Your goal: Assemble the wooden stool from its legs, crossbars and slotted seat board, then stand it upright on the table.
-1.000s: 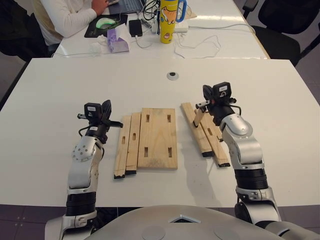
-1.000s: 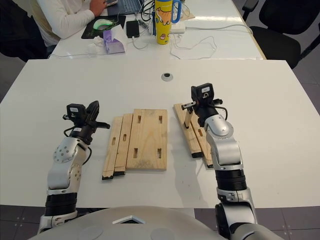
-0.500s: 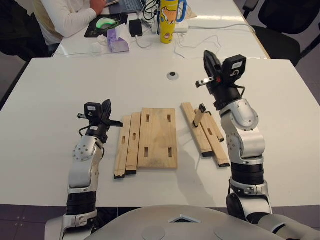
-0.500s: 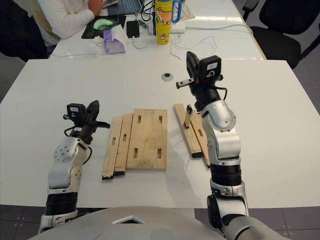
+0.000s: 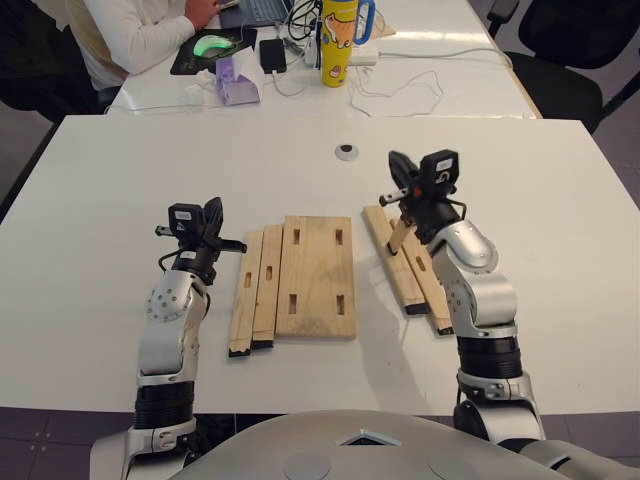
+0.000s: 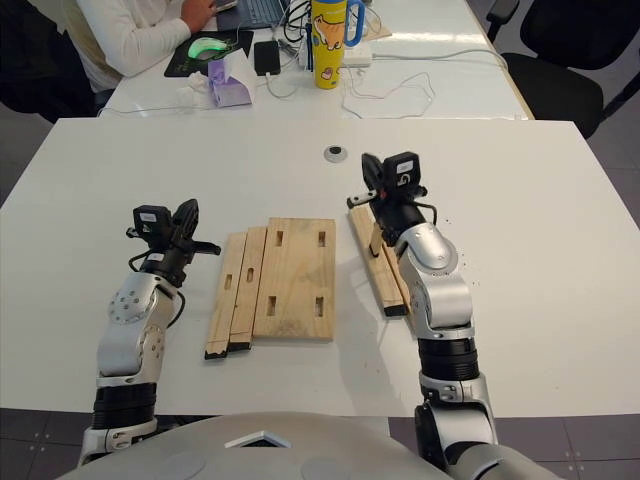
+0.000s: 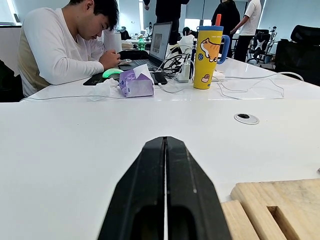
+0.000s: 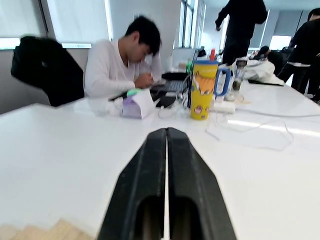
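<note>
Right hand (image 5: 397, 172) back down by the legs (image 5: 398, 272) — clenched, apparently empty, like left hand (image 5: 213, 212) — white office table (image 5: 120, 180).

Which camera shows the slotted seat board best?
The left eye view: the whole seat board lies flat, all four slots visible. The right eye view matches. Wrist views catch wood edges I can't identify.

I see pale slotted wooden seat board (image 5: 316, 275) flat at centre of white table (image 5: 120, 180). Two slotted wooden planks (image 5: 255, 290) lie side by side against its left edge. Two more wooden planks (image 5: 412, 268) lie right of board, apart from it; short wooden stick (image 5: 399, 236) propped on their far end. Left gripper (image 5: 212, 215) just left of left planks. Right gripper (image 5: 397, 172) over far end of right planks. Round cable grommet (image 5: 345, 152) behind board.
</note>
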